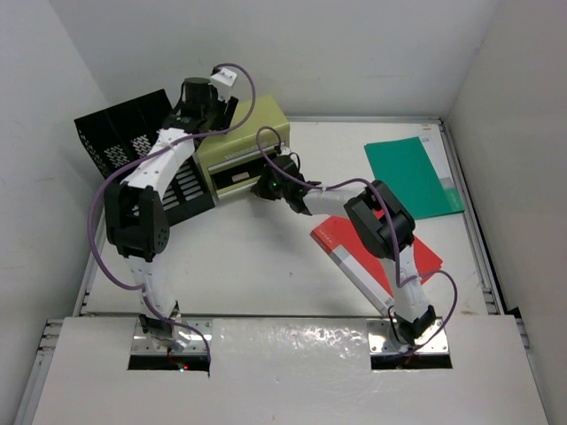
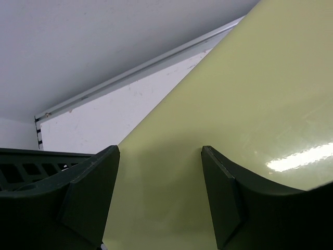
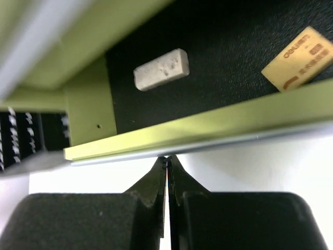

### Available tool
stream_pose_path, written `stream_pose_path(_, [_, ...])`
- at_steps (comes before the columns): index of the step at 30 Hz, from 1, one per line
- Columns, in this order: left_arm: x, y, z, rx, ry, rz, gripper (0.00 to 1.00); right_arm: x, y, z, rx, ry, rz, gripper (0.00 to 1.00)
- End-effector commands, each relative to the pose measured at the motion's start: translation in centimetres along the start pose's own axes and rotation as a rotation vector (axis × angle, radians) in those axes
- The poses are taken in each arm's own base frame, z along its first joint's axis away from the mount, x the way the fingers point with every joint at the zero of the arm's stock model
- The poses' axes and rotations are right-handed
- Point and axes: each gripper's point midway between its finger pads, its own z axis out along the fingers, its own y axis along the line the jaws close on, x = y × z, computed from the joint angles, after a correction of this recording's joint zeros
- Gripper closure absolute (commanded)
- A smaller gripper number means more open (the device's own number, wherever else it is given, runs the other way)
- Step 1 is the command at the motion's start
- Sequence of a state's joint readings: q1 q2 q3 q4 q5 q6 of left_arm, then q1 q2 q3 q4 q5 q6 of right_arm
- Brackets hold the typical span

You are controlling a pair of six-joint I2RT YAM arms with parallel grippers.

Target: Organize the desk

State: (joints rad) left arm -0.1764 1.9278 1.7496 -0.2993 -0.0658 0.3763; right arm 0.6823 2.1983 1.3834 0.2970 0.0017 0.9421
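Under everything, walled in white, the surface [image 1: 266, 266]: rigid, fixed, slick-looking; probably nothing to grip, only a plane to slide things across. At its far left, the olive drawer box [image 1: 270, 115], its drawer [image 3: 218, 57] open. Over the box top, the left end effector [image 2: 160, 156], jaws apart, clasping nothing. At the drawer's front lip, the right end effector [image 3: 167, 159], pinched closed, empty. Likely a light, stiff drawer in a box apt to skid: push squarely at the lip.

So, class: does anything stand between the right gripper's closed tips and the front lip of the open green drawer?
Nothing visible does. The right gripper, shut, has its tips right at the front lip of the drawer, above the white desk. The white eraser and tan eraser lie inside, behind that lip.
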Motion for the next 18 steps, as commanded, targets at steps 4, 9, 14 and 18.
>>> stream_pose_path(4, [1.0,-0.2,-0.8,0.025,0.016,0.015,0.37,-4.6,0.8,2.3,-0.021,-0.181,0.019,1.0])
stream_pose_path(9, [1.0,-0.4,-1.0,0.03,0.011,0.019,0.37,-6.1,1.8,4.8,-0.061,-0.229,0.012,1.0])
stream_pose_path(14, [1.0,-0.3,-1.4,0.03,0.004,0.026,0.37,-7.3,1.8,5.5,-0.077,-0.315,0.027,1.0])
stream_pose_path(18, [1.1,-0.5,-1.3,0.035,0.007,0.031,0.37,-8.7,1.2,4.5,-0.074,-0.422,0.041,1.0])
